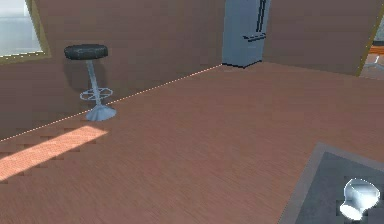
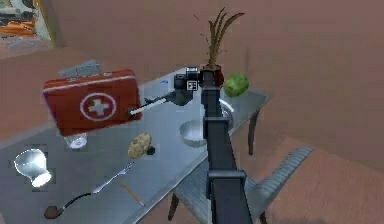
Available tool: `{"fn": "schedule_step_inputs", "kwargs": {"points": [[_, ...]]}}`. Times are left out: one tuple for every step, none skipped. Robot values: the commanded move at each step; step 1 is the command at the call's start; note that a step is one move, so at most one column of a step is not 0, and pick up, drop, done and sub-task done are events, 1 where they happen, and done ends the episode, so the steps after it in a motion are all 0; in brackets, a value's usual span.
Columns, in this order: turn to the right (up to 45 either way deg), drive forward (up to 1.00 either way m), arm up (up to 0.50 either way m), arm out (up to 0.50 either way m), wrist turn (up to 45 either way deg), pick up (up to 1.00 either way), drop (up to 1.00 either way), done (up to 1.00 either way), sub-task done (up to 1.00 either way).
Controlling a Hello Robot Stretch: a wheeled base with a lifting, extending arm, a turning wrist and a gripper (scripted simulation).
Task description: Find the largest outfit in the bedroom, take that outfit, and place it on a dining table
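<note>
Arm side view: gripper right by a red case at the table. Can't tell jaw state tbh, but it's holding the case.

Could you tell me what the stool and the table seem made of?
The stool has a dark matte seat, probably vinyl; its post and base look like polished metal, given their bright sheen. The table has a smooth grey top with soft reflections, perhaps metal or laminate.
</note>
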Motion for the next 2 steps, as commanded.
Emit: {"fn": "schedule_step_inputs", "kwargs": {"points": [[0.0,0.0,0.0,0.0,0.0,0.0,1.0,0.0,0.0],[0.0,0.0,0.1,0.0,0.0,0.0,0.0,0.0,0.0]]}}
